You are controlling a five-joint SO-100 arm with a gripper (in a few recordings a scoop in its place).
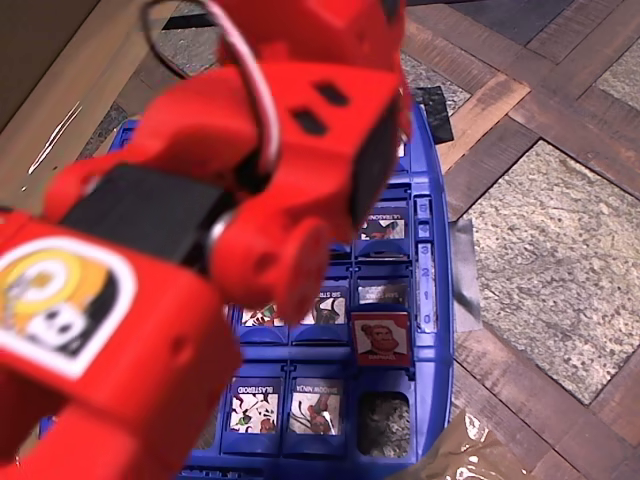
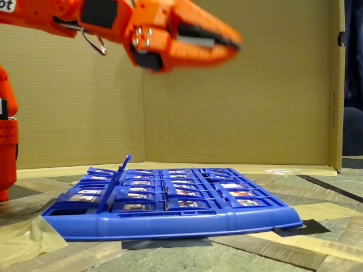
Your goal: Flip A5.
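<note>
Hangs high over the blue board (image 2: 170, 221), gripper (image 2: 229, 41) pinched shut on nothing. Look for A5 (image 1: 380, 338) tipped up by the board's right edge, near the lower corner in the overhead view. Probably light, thin, stiff plastic: nudge its top rim softly.

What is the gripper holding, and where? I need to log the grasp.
Nothing. The gripper hangs shut, high above the board, touching no tile.
</note>
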